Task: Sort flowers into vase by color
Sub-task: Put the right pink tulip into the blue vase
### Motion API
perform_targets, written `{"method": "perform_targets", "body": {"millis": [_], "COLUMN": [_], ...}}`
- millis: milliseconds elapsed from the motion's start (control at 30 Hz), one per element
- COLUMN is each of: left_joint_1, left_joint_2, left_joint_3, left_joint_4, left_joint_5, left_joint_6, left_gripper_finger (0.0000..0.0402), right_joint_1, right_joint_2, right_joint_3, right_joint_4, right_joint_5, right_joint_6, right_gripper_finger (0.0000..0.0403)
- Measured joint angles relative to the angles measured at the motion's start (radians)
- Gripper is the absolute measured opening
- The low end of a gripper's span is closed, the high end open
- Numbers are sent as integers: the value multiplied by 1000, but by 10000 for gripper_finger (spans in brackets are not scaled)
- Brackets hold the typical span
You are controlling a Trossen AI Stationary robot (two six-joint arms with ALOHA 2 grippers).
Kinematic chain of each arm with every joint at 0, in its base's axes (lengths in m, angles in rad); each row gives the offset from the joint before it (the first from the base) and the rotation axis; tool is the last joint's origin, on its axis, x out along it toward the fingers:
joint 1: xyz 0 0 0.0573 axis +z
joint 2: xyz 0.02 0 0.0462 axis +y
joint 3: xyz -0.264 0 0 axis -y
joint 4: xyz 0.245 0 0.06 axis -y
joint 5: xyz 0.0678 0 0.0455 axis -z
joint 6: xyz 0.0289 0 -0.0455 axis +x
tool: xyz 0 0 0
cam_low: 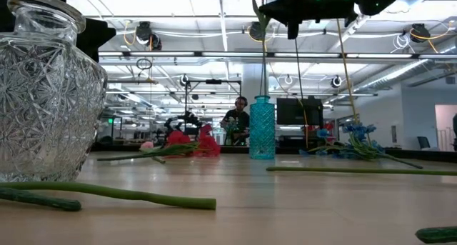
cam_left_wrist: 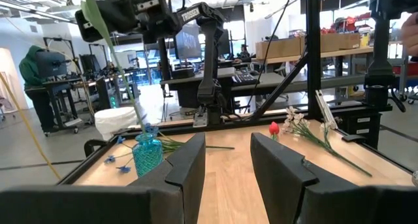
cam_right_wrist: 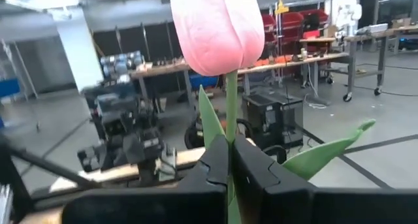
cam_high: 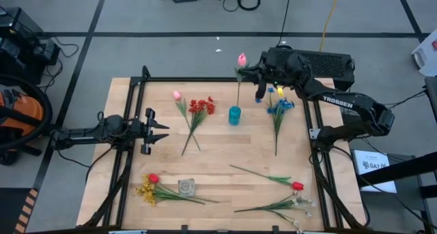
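Presently the right gripper [cam_right_wrist: 230, 160] pinches the pink tulip [cam_right_wrist: 219, 28] high on its light, bendy stem; left gripper [cam_high: 158, 130] waits part-open.

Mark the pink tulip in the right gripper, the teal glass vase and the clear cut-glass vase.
pink tulip [cam_right_wrist: 219, 31], right wrist view, on the bloom
teal glass vase [cam_low: 262, 131], low view, on its body
clear cut-glass vase [cam_low: 43, 95], low view, on its belly

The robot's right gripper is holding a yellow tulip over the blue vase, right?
Not quite: the tulip is pink, not yellow, as the right wrist view shows. The right gripper does hold it over the blue vase.
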State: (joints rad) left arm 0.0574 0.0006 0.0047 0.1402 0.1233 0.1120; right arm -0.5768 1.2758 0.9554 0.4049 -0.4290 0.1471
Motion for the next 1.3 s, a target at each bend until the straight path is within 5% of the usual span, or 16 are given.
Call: {"method": "perform_targets", "body": {"millis": [800,1300], "left_joint_1": [0,0], "left_joint_2": [0,0], "left_joint_3": [0,0], "left_joint_4": [0,0], "left_joint_5": [0,0], "left_joint_6": [0,0], "left_gripper_finger": [132,132], "right_joint_1": [49,49], "right_joint_2": [89,-76], "right_joint_3": [-1,0], "right_joint_4": [-101,-382], "right_joint_5": [10,168], "right_joint_6": [16,76], "right_gripper_finger": [55,69]}}
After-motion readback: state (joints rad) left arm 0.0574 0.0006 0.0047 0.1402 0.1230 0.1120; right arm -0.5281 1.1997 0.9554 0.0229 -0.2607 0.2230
